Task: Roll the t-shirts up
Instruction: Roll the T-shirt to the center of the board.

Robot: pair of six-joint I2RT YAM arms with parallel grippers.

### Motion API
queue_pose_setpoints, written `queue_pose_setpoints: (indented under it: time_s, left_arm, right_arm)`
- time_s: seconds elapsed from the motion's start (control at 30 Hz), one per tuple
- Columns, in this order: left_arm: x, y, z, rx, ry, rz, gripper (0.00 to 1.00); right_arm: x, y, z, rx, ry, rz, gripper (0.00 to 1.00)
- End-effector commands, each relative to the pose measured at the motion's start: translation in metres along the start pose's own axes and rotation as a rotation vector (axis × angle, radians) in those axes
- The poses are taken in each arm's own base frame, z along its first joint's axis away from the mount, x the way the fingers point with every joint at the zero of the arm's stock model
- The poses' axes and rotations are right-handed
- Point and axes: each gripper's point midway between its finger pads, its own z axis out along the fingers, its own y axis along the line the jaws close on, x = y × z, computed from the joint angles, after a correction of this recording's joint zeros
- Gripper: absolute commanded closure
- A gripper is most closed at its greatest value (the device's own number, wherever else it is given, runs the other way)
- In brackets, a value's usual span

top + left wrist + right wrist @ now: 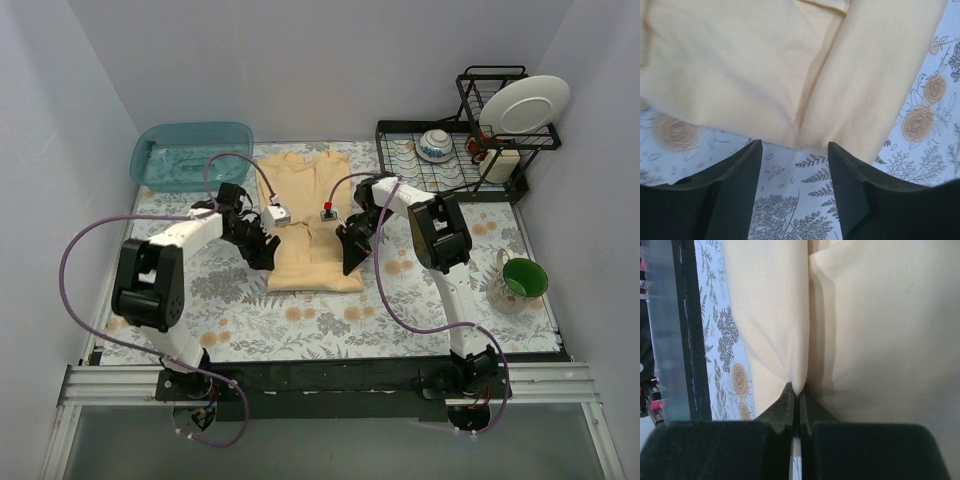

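One yellow t-shirt, sides folded in, lies flat mid-table on the floral cloth. Two grippers at its near hem: left gripper jaws apart, holding nothing; right gripper closed, pinching the fabric edge.
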Motion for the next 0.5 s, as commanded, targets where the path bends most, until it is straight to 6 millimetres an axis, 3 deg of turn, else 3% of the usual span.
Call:
queue_pose_setpoints:
  time_s: [0.0,0.03,0.07,0.17,0.27,0.47]
  left_arm:
    - [-0.041,-0.012,-0.038,-0.14,-0.184,0.215,0.38]
    - [-0.046,-0.024,-0.047,-0.151,-0.21,0.273,0.36]
    - [-0.032,-0.036,-0.039,-0.133,-0.19,0.306,0.35]
    - [-0.037,-0.068,-0.026,-0.151,-0.191,0.497,0.32]
    - [-0.031,-0.079,-0.01,-0.171,-0.198,0.593,0.3]
    - [-0.015,-0.079,0.012,-0.168,-0.132,0.588,0.3]
  right_arm:
    - [0.01,-0.016,-0.001,0.05,0.034,0.007,0.99]
    - [0.01,-0.018,0.0,0.051,0.031,0.006,0.99]
    - [0.009,-0.018,0.0,0.052,0.028,0.002,0.99]
    - [0.009,-0.022,0.001,0.062,0.025,-0.01,0.99]
    - [0.007,-0.024,0.0,0.065,0.026,-0.012,0.99]
    - [0.008,-0.025,0.003,0.053,0.015,-0.014,0.99]
